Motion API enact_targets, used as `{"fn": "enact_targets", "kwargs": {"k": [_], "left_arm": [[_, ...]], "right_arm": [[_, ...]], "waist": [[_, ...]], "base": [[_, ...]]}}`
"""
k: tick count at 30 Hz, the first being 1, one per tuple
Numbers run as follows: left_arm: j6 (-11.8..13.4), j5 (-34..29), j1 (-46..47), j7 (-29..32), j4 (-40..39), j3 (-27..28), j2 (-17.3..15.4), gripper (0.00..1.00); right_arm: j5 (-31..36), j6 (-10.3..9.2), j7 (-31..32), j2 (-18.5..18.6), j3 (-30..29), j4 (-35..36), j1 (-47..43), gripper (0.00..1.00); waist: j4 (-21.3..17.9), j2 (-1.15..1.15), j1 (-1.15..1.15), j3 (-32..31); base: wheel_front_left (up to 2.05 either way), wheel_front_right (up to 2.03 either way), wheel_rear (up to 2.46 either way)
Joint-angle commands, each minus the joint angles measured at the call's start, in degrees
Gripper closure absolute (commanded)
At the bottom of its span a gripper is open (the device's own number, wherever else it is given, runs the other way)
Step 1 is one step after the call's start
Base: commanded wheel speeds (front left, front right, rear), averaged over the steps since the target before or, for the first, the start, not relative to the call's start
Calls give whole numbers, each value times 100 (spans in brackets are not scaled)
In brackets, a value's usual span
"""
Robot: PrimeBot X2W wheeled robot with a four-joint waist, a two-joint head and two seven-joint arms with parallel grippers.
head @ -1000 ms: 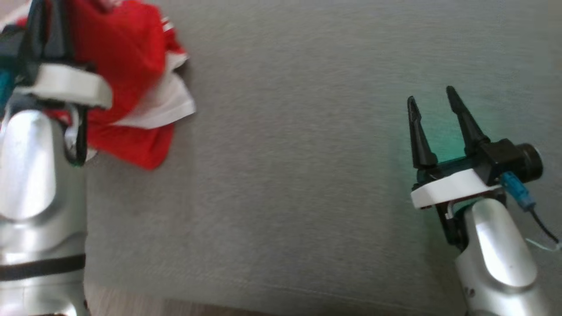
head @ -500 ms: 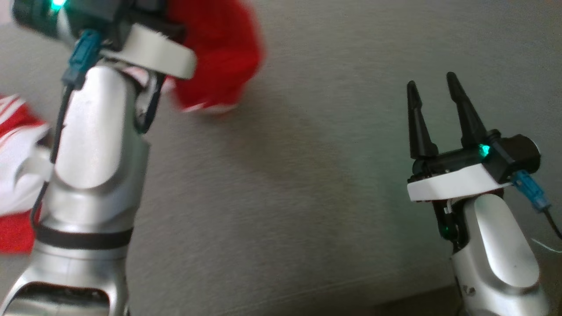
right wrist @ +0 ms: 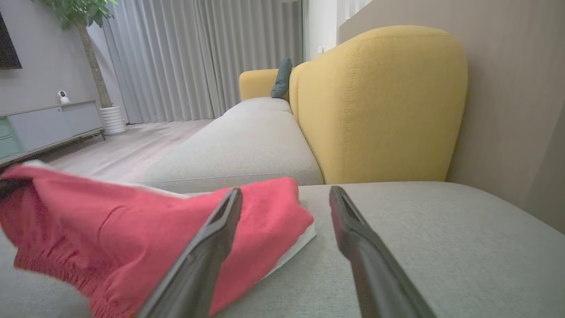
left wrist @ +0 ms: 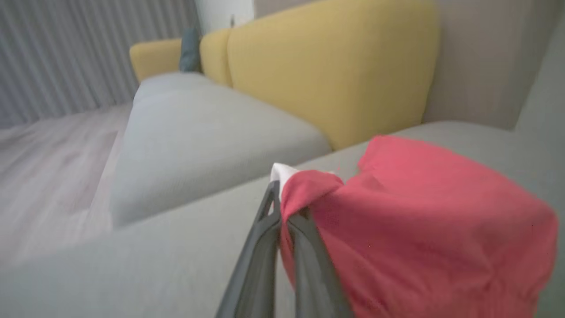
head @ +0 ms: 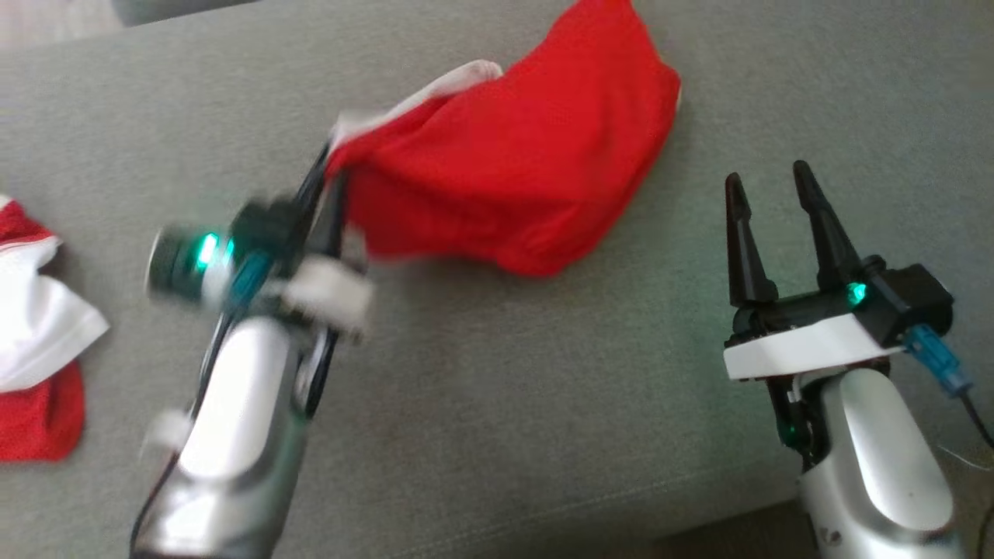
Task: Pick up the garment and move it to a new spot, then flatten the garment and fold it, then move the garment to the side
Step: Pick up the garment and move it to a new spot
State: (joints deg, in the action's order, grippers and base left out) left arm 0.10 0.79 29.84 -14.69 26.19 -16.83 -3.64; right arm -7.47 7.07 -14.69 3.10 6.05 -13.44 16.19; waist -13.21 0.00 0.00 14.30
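1. Clenching the white-trimmed edge of the red garment, the left pincer holds that corner lifted. The rest of the cloth trails on the grey sofa seat, near mid-cushion.
2. Blur on the left arm suggests the relocation step is in hand. An edge grip should let the cloth spread for flattening.
3. The right pincer hovers released, apart from the cloth, probably ready to take a second corner.
4. No container serves here. A second red-and-white garment lies loose on the seat, far left.
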Motion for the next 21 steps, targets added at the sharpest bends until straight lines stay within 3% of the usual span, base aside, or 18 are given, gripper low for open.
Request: {"fn": "enact_targets", "kwargs": {"k": [1,2,7,17,21], "left_arm": [[112,96,24,-30,-91,333,-161,15],[181,159,-145,-30,2,439,-177,0],[509,385,-849,-30,50,1040,-255,0],[663,454,-2145,-30,-710,1620,-50,0],[613,462,-2553,-30,-933,1694,19,0]], "right_arm": [[39,42,-30,-22,130,142,74,0],[53,42,-30,-22,135,121,64,0],[128,42,-30,-22,131,13,-17,0],[180,42,-30,-22,149,-253,-308,0],[169,42,-30,-22,182,-371,-467,0]], "waist": [[113,0,0,-93],[158,0,0,-132],[360,0,0,-359],[605,0,0,-950],[645,0,0,-1168]], "base": [[0,0,0],[0,0,0],[0,0,0],[0,0,0],[0,0,0]]}}
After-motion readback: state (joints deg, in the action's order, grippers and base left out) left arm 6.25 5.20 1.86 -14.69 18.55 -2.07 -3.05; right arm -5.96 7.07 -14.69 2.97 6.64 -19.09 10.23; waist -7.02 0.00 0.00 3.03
